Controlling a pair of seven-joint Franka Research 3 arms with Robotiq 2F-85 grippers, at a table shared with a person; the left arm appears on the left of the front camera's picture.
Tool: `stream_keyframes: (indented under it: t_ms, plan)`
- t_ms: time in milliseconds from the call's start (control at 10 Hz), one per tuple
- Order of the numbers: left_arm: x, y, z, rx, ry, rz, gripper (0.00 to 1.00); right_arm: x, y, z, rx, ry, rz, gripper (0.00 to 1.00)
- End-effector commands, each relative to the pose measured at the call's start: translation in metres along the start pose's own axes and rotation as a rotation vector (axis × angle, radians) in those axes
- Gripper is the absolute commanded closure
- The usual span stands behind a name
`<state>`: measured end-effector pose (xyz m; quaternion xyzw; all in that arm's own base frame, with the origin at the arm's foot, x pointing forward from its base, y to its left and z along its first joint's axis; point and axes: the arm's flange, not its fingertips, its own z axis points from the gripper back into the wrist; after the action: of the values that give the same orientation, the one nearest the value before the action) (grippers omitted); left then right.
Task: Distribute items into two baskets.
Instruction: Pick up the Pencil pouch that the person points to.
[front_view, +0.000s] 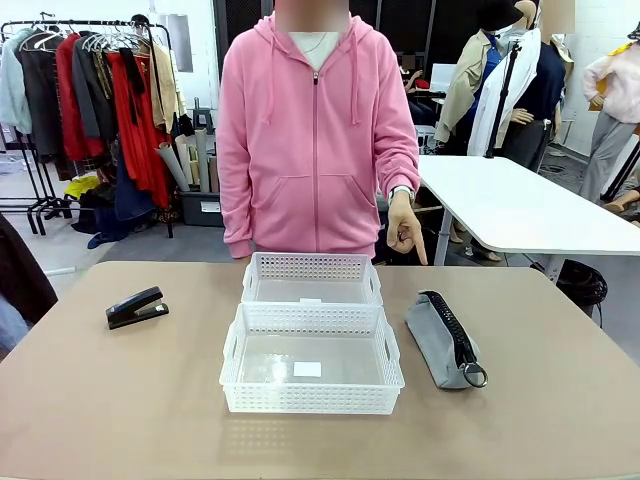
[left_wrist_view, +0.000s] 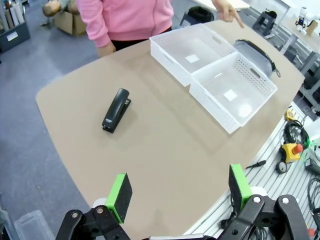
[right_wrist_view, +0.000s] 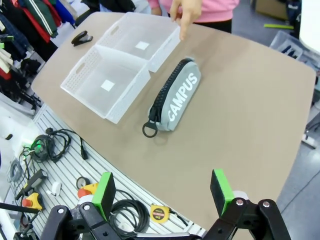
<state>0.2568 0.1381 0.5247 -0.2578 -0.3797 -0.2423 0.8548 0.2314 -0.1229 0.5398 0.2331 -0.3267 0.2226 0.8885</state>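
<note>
Two white lattice baskets stand end to end at the table's middle, the near basket (front_view: 312, 372) and the far basket (front_view: 312, 279), both with nothing in them. A black stapler (front_view: 136, 307) lies to their left on the table. A grey pouch (front_view: 440, 340) with a black zipper and ring lies to their right; in the right wrist view the pouch (right_wrist_view: 177, 95) reads CAMPUS. My left gripper (left_wrist_view: 180, 192) hangs open high above the table's near left edge, far from the stapler (left_wrist_view: 116, 110). My right gripper (right_wrist_view: 162, 192) is open too, above the table's edge, short of the pouch.
A person in a pink hoodie stands at the far side; one hand (front_view: 405, 228) points a finger down toward the table beyond the pouch. A second white table (front_view: 520, 205) stands behind at right. Cables and tools (right_wrist_view: 55, 150) lie on the slatted base below the table's edge.
</note>
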Motion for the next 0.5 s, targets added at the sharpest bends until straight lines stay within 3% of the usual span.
stream_keyframes:
  t_ms: [0,400]
  plan:
    - [0.0005,-0.0003,0.0008,0.001,-0.004,-0.001,0.0,0.0005,0.0,-0.0009,0.002,0.002,0.004,0.0]
    - [0.0005,-0.0003,0.0008,0.001,-0.004,-0.001,0.0,0.0001,0.0001,-0.0002,0.0,0.001,0.001,0.0]
